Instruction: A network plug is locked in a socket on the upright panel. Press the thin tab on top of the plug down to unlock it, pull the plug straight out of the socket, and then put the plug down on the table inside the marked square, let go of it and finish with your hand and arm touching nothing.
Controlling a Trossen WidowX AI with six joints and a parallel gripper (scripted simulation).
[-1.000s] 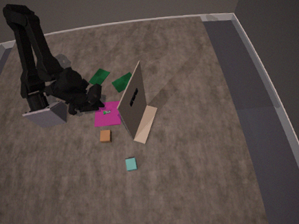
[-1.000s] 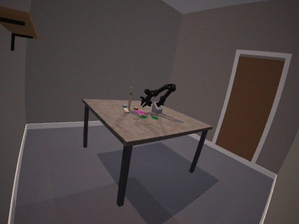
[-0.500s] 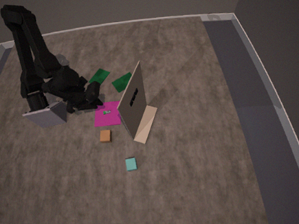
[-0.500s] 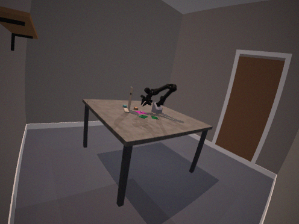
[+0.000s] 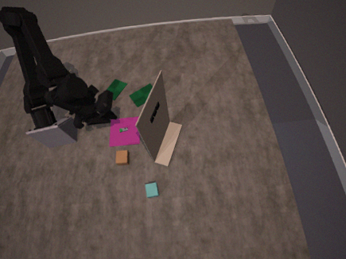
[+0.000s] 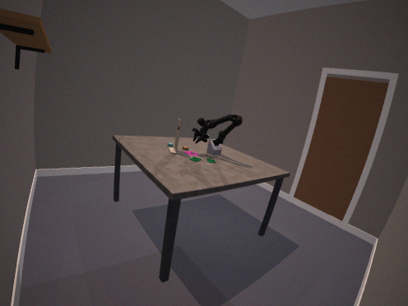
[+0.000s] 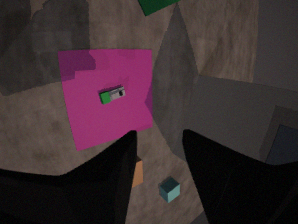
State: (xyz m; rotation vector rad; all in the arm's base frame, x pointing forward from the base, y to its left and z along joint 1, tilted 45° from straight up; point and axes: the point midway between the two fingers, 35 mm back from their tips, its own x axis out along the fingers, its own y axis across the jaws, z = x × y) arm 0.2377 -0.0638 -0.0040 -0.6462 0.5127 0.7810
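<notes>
The plug (image 5: 123, 130) (image 7: 112, 95), grey with a green end, lies on the magenta marked square (image 5: 117, 141) (image 7: 125, 120), well inside its edges. My gripper (image 7: 160, 136) is partly open, with nothing between its fingers. In the top view the hand is up and to the left of the square, and in the exterior view it hangs above the table. The plug is apart from both fingers. The upright panel (image 5: 147, 131) (image 6: 178, 133) stands just right of the square in the top view, with a row of dark sockets (image 5: 154, 112) and no plug seen in them.
An orange block (image 5: 121, 157) (image 6: 185, 148) and a teal block (image 5: 151, 190) (image 7: 169, 189) lie near the square. Two flat green patches (image 5: 117, 89) (image 5: 141, 95) lie behind it. The panel's pale foot (image 5: 169, 144) rests on the table. The grey arm base (image 5: 57, 134) is at the left.
</notes>
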